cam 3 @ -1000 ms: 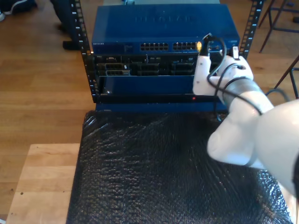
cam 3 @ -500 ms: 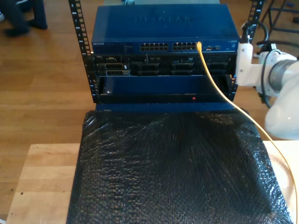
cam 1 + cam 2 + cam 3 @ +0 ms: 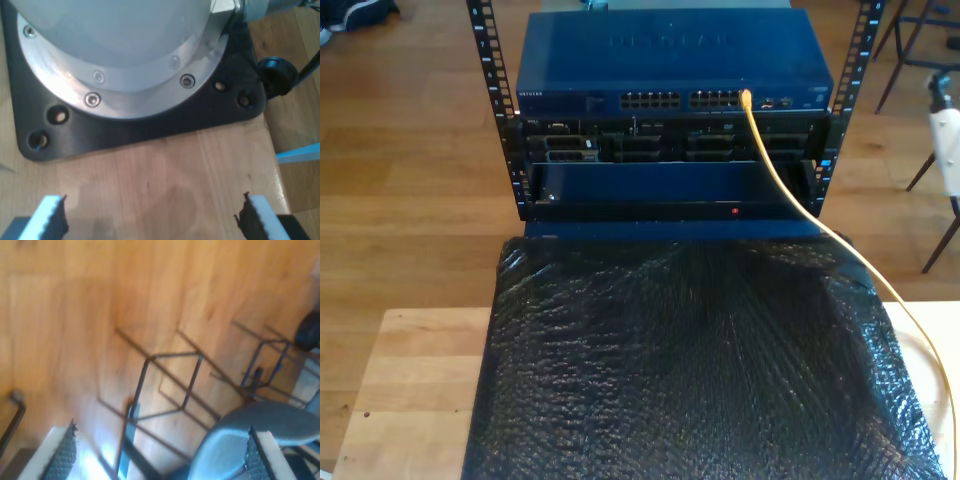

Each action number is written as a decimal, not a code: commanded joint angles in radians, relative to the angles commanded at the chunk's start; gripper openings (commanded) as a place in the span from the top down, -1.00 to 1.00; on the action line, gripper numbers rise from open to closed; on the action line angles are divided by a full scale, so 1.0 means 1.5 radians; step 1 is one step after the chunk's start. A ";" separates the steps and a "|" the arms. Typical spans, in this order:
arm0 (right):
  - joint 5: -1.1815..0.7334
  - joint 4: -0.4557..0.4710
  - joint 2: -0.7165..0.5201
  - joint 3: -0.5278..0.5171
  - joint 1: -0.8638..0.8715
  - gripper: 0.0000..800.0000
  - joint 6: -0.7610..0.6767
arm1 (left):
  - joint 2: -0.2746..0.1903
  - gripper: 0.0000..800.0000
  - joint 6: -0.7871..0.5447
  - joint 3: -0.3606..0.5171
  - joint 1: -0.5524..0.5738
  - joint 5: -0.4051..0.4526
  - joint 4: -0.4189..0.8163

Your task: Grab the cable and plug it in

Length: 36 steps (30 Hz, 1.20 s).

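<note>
**Cable seated in switch port**

Wooden flooring surrounds the rack. The cable is plugged into the switch at about 1 o'clock, trailing over the black counter. Jaws of my first gripper and second gripper are spread, empty.

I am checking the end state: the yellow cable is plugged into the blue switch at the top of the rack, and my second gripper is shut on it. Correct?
Not quite. The cable is plugged into the blue switch, as the exterior view shows, but my second gripper is open and holds nothing, per the second wrist view.
</note>
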State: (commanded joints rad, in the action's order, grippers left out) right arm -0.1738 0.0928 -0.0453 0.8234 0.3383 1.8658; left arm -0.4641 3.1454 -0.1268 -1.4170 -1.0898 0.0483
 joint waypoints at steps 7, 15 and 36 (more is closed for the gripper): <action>-0.073 0.000 0.013 0.032 0.086 -0.99 0.069 | 0.000 -1.00 0.000 0.000 0.000 0.000 0.000; -0.192 -0.003 0.023 0.064 0.137 -0.99 0.233 | 0.000 -1.00 0.000 0.000 0.000 0.000 0.000; -0.624 -0.005 -0.037 0.111 0.363 -1.00 0.553 | 0.000 -1.00 0.000 0.000 0.000 0.000 0.000</action>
State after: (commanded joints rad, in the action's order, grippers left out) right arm -1.1097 0.0852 -0.1005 0.9906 0.8830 2.6959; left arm -0.4641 3.1454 -0.1268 -1.4170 -1.0898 0.0483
